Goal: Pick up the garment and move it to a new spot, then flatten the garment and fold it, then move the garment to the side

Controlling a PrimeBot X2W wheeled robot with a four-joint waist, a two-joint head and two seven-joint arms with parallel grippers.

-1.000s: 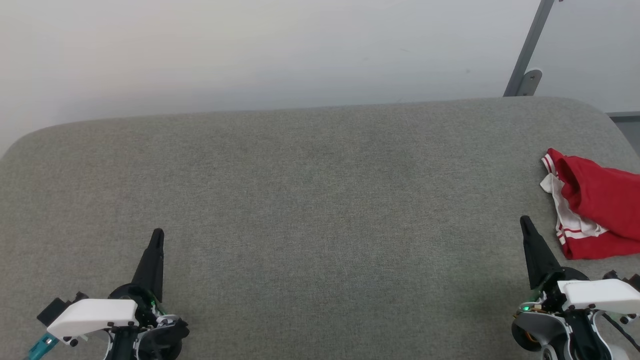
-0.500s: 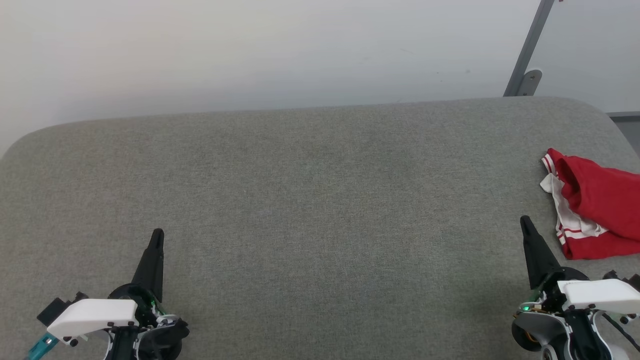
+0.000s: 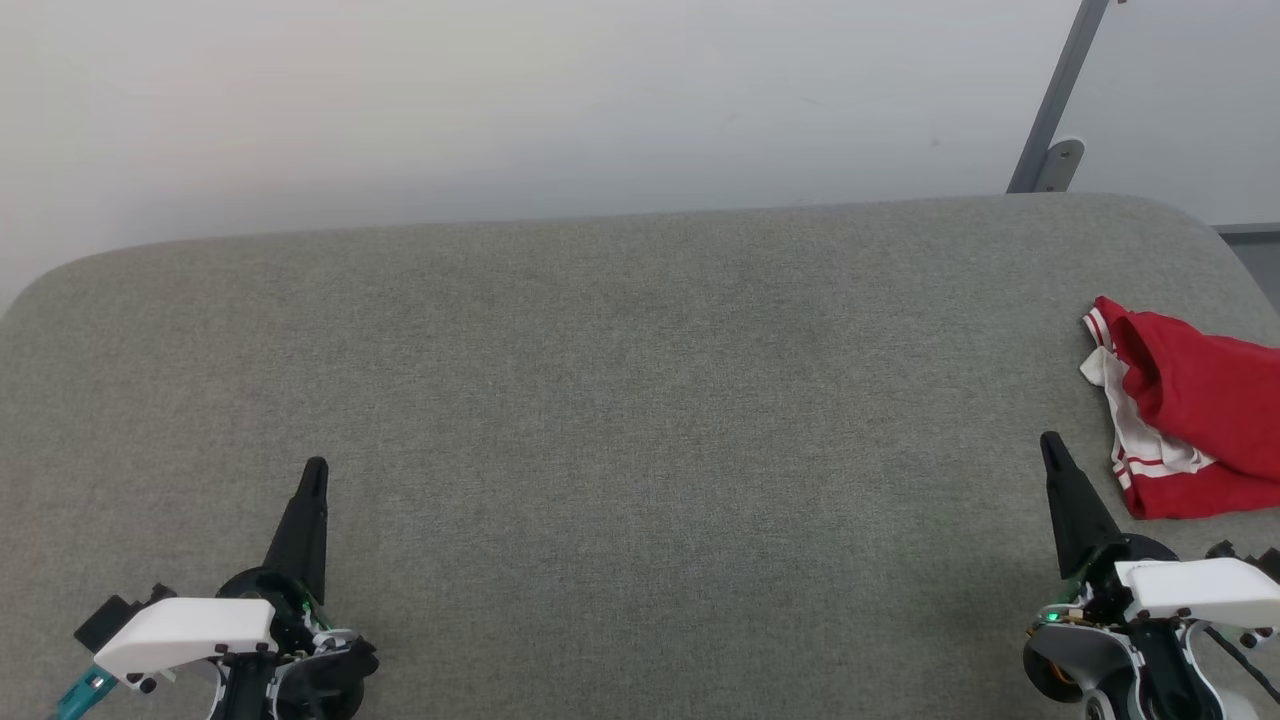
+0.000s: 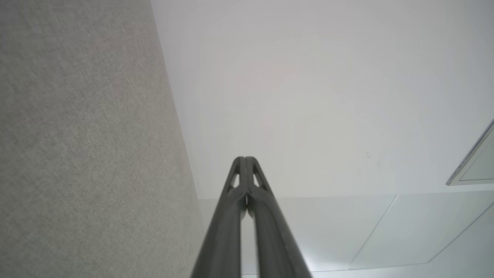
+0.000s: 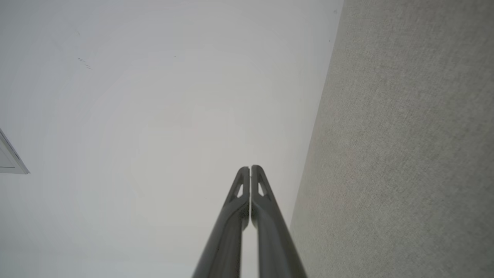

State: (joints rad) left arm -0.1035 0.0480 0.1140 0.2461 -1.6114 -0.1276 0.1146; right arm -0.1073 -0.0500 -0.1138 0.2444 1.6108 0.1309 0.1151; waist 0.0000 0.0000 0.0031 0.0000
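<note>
Our right gripper [image 3: 1049, 446], fingers pressed together on nothing, sits nearest the garment [image 3: 1205, 395]. We see the garment bunched just ahead and to the right, at the table [image 3: 600, 380] edge. Our left gripper [image 3: 314, 472], likewise closed, is well apart.

Left gripper [image 4: 245, 159]: both dark fingers [image 4: 227, 235] lie closed against each other, tips touching, with a hairline slit between them lower down. They point toward the far wall [image 4: 308, 96], which is plain white with a few faint marks. A grey woven fabric surface [image 4: 85, 154] runs alongside the gripper and away to its far edge, a clean line with the wall behind it. Pale panels [image 4: 328, 231] divided by thin seams sit on the wall beyond the fingers. A grey frame [image 4: 472, 160] crosses the wall at the edge of view, slanted
</note>
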